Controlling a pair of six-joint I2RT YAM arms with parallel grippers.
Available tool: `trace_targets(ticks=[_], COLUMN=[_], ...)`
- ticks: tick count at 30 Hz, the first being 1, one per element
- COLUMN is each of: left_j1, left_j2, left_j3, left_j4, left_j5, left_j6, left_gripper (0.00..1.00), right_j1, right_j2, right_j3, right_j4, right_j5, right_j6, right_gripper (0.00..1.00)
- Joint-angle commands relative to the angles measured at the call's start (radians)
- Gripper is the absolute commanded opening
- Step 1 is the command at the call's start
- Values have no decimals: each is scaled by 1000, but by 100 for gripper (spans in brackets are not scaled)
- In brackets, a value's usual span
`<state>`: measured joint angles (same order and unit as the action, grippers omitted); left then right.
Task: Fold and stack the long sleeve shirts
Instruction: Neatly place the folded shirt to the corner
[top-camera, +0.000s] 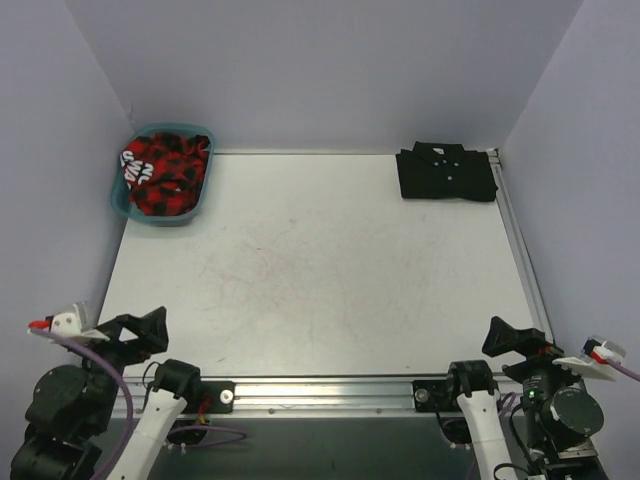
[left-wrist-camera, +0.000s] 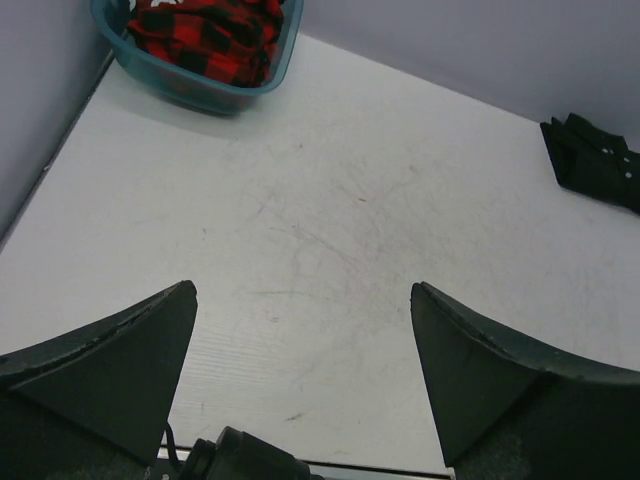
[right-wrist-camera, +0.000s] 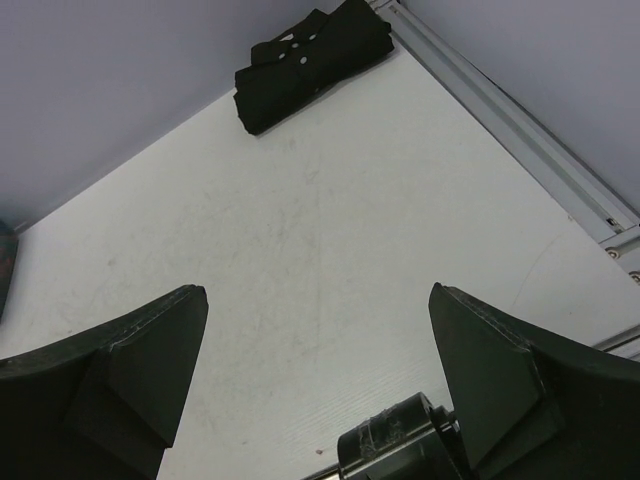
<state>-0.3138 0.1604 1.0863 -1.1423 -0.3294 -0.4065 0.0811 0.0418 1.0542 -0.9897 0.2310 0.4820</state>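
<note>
The surface (top-camera: 320, 280) is a white board, scuffed with faint grey marks, closed in on three sides by plain pale lilac walls (top-camera: 330, 70). A metal rail (top-camera: 520, 260) runs down its right edge, and another crosses the near edge, where the two arms are bolted.

From above we see everything at once. A teal basket (top-camera: 125, 205) sits in the far left corner, filled with red and black checked cloth (top-camera: 165, 170); we cannot tell what garment it is. A folded black shirt (top-camera: 446, 173) lies in the far right corner, well apart from the basket.

The left wrist view shows the basket and its cloth close up, but only one end of the shirt, cut off at the picture's right edge. The right wrist view shows the whole shirt, its small pale buttons (right-wrist-camera: 300, 58) and the right rail, with only a sliver of the basket at the left edge.

The shirt lies flat, just beside the right rail and near the far wall. Its collar points to the far wall, and the button row runs from far to near. The folded bundle is wider than it is deep, so its long axis runs left to right along the far edge.

Both arms sit at the near edge, far from the shirt. The left hand (left-wrist-camera: 302, 290) is spread wide with nothing between its fingers. The right hand (right-wrist-camera: 318, 290) is equally wide and also holds nothing.
</note>
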Motion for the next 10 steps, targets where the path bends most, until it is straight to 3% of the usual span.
trace_targets(ticks=[1, 10], left_j1=[-4, -4], left_j2=[-53, -55], left_j3=[18, 18], left_j4=[-19, -22], left_j5=[-57, -56], left_j6=[-8, -9], left_gripper=[97, 97], right_j1=[6, 6], right_j2=[-2, 10], right_j3=[-10, -17], right_j4=[37, 45], right_j5=[16, -10], right_j6=[-25, -31], right_gripper=[100, 100])
